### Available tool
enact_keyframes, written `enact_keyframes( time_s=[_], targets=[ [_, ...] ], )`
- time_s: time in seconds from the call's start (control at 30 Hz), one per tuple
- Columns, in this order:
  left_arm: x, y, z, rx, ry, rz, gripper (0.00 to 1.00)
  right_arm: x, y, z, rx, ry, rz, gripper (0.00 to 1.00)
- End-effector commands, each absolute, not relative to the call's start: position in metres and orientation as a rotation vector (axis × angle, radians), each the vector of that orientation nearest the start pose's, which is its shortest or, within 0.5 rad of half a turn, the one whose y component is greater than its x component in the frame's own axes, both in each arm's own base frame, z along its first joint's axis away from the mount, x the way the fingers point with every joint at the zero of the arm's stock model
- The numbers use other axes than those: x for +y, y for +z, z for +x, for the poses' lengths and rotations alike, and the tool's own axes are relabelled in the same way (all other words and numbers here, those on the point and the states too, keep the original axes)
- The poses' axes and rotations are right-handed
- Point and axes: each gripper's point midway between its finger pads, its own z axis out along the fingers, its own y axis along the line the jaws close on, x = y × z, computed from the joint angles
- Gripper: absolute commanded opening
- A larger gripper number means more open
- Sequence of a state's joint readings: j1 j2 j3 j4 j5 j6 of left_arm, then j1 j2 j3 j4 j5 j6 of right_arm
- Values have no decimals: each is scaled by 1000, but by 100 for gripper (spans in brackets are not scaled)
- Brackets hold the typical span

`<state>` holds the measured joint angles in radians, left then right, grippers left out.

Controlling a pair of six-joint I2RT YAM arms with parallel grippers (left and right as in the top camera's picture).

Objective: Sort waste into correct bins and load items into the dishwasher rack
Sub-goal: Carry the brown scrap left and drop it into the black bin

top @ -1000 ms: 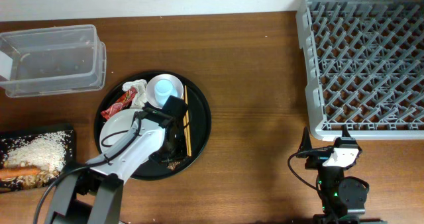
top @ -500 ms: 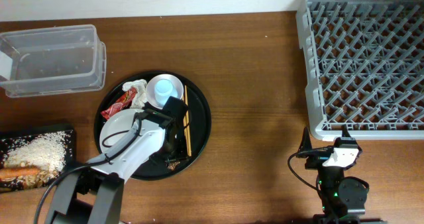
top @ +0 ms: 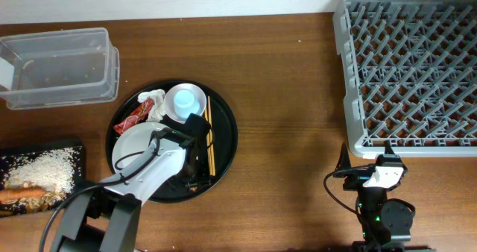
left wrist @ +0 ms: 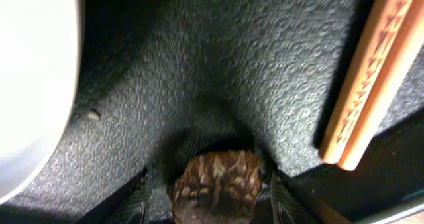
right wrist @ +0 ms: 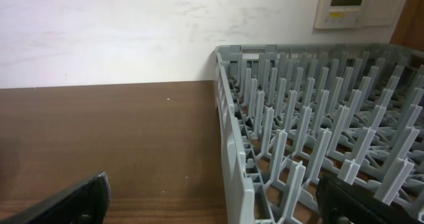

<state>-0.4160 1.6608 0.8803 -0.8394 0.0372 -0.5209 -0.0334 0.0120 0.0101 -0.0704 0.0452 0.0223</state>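
A small brown food lump [left wrist: 215, 187] lies on the round black tray [left wrist: 199, 65], between the fingers of my left gripper [left wrist: 209, 197]. The jaws are open, one on each side of the lump with small gaps. In the overhead view the left gripper [top: 195, 179] points down at the tray's front. The white plate [top: 134, 144], two chopsticks [top: 209, 133], the light blue cup [top: 185, 100] in the white bowl [top: 195, 92], the red wrapper [top: 133, 121] and the tissue [top: 154, 103] are on the same tray. My right gripper [right wrist: 212, 204] is open and empty beside the grey rack [top: 410, 65].
The clear tub [top: 59, 65] stands at the far left. The flat black tray [top: 37, 147] at the front left holds rice [top: 45, 170] and a carrot piece [top: 19, 194]. The plate edge [left wrist: 33, 85] and chopsticks [left wrist: 364, 85] flank the left gripper. The rack wall [right wrist: 232, 151] is close to the right gripper.
My left gripper has moved slightly toward the front of the round tray, over the brown lump. The right arm has not moved.
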Motion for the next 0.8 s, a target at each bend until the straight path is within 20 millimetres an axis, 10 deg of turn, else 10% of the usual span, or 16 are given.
enact_keyframes(
  time_s=[0.0,0.77],
  targets=[
    [-106,-3,221,3210,-15,-181,56,-20,156,245,1645,-60,95,98],
    [-110,2,221,3221,-46,-186,39,-20,156,245,1645,-60,95,98]
  ],
)
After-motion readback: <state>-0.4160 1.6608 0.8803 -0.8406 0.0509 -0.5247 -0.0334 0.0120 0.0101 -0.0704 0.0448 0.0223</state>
